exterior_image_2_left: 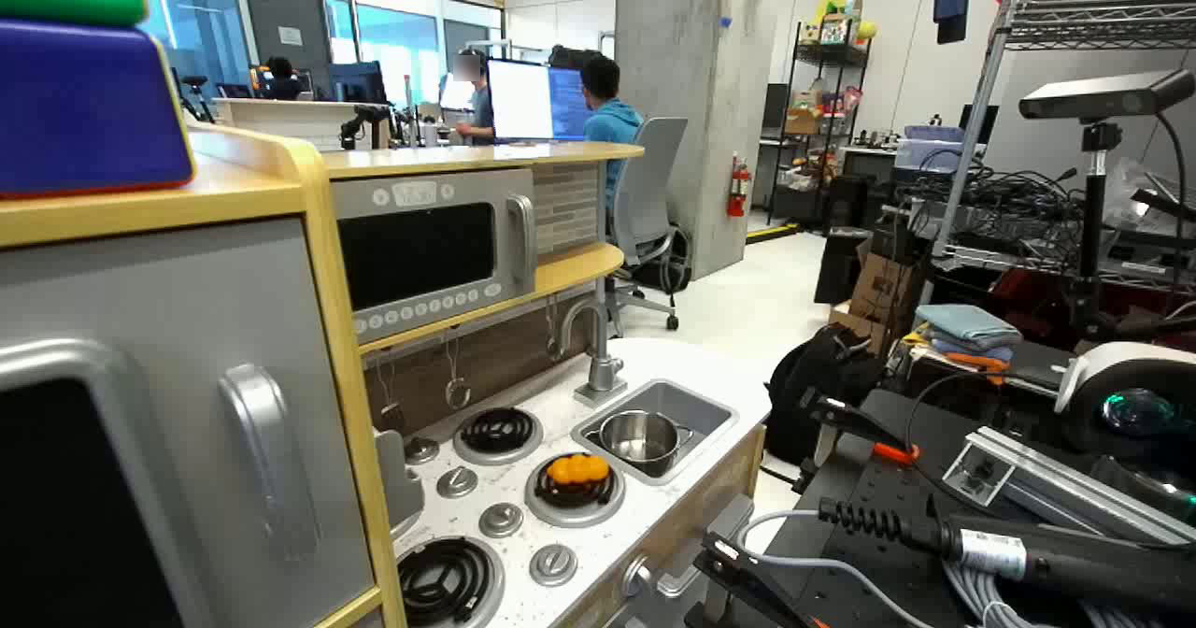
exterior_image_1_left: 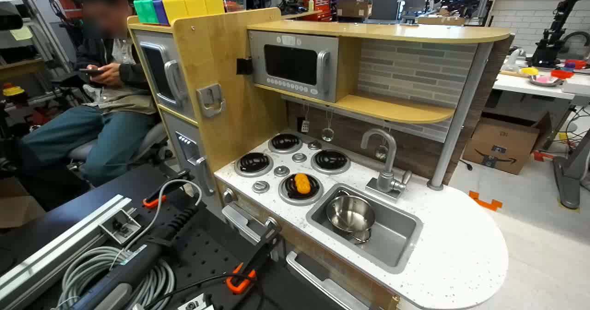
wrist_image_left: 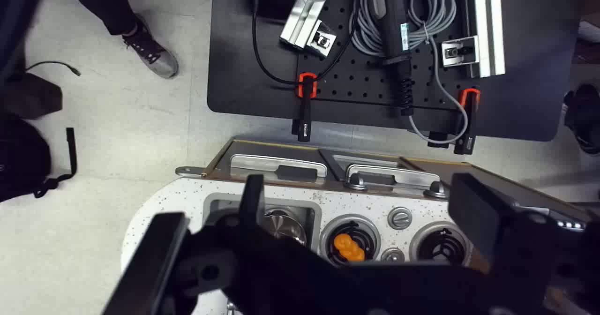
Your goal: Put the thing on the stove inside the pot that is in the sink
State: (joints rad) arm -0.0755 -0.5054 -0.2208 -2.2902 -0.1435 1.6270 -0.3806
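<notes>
Lying on the black coils of a burner (exterior_image_1_left: 291,190) just beside the sink (exterior_image_1_left: 394,243), the lumpy orange thing (exterior_image_1_left: 302,183) shows plainly in both exterior views. It rests on the white toy stove (exterior_image_1_left: 302,166), whose other burners (exterior_image_1_left: 253,162) sit at ten, eleven and between one and two o'clock from it in an exterior view. At its four o'clock is the silver pot (exterior_image_1_left: 351,213), standing mouth up inside the sink, toward the basin's ten o'clock; the sink's rim lies between the two. From the pot, a curved faucet (exterior_image_1_left: 391,160) rises at one o'clock. As for the gripper (wrist_image_left: 323,221), the wrist view has it released: its dark fingers (wrist_image_left: 473,212) are spread wide, one toward nine o'clock, one toward three, and between them I can make out the orange thing and part of the pot below. A black table (wrist_image_left: 234,71) with coiled cables (wrist_image_left: 443,12) fills twelve o'clock there. In an exterior view, someone (exterior_image_1_left: 129,107) sits at ten o'clock from the stove holding a phone (exterior_image_1_left: 92,71), and a toy microwave (exterior_image_1_left: 295,65) is straight up at twelve. In an exterior view, a gray chair (exterior_image_2_left: 651,175) stands at twelve o'clock beyond the sink, a person in blue (exterior_image_2_left: 612,121) seated on it.
</notes>
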